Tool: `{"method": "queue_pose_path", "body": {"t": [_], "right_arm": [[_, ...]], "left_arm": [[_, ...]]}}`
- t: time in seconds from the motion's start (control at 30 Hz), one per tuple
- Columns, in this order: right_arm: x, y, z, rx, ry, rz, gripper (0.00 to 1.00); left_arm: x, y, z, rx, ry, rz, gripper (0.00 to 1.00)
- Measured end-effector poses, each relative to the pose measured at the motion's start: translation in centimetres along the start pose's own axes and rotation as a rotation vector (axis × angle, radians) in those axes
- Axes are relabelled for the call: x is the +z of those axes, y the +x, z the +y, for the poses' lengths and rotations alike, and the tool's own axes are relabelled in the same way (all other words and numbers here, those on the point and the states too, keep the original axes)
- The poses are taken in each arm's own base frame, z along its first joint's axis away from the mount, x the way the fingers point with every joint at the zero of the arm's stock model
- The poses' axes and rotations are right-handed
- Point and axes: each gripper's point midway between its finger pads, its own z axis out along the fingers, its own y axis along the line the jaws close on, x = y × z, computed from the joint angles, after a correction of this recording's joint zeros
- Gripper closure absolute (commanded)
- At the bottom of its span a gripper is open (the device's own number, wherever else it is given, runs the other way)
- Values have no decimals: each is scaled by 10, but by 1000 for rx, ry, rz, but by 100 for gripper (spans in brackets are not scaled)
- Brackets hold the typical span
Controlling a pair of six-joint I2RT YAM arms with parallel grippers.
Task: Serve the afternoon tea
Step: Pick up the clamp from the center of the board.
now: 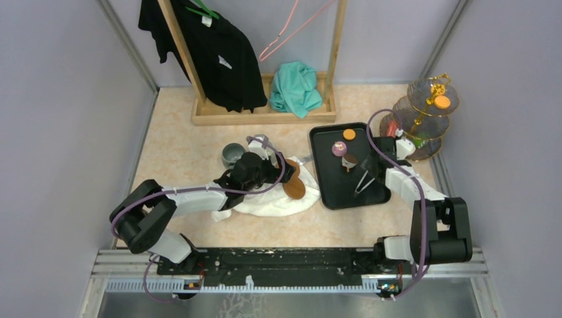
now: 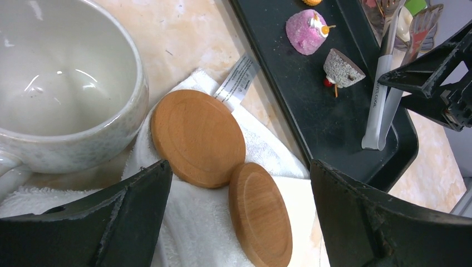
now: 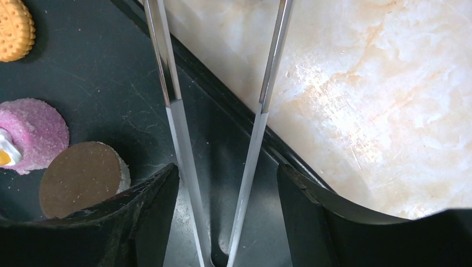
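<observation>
The glass three-tier stand (image 1: 424,112) with a gold frame stands at the far right, an orange disc (image 1: 442,102) on its top tier. On the black tray (image 1: 331,192) lie an orange biscuit (image 1: 349,134), a pink sweet (image 1: 339,147) and a brown-topped sweet (image 1: 350,160). All three also show in the right wrist view: biscuit (image 3: 15,29), pink sweet (image 3: 33,133), brown-topped sweet (image 3: 80,178). The grey mug (image 1: 232,154) stands left of my left gripper (image 1: 275,172). That gripper (image 2: 239,189) is open over two wooden coasters. My right gripper (image 3: 228,172) is open, its fingers astride the metal tongs (image 3: 178,139) without clamping them.
Two wooden coasters (image 2: 197,136) (image 2: 260,214) lie on a white towel (image 1: 278,199) between the mug (image 2: 67,83) and the tray. The tongs (image 1: 362,182) lie in the tray's near right part. A wooden clothes rack (image 1: 265,116) with black and teal garments stands at the back.
</observation>
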Motion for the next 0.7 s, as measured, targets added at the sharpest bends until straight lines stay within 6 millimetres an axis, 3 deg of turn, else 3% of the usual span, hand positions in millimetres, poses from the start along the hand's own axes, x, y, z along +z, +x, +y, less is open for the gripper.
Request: {"method": "queue_pose_path", "body": {"t": [0.17,0.47,0.7], "right_arm": [[5,1,0,-2,9,0,37],[10,0,2,-4,14,-2,53],[10,-1,1,-5,19,-7,55]], "left_arm": [[3,1,0,0,0,5,2],[8,6,2,1,-3,12,2],[11,5,0,1,0,12,2]]}}
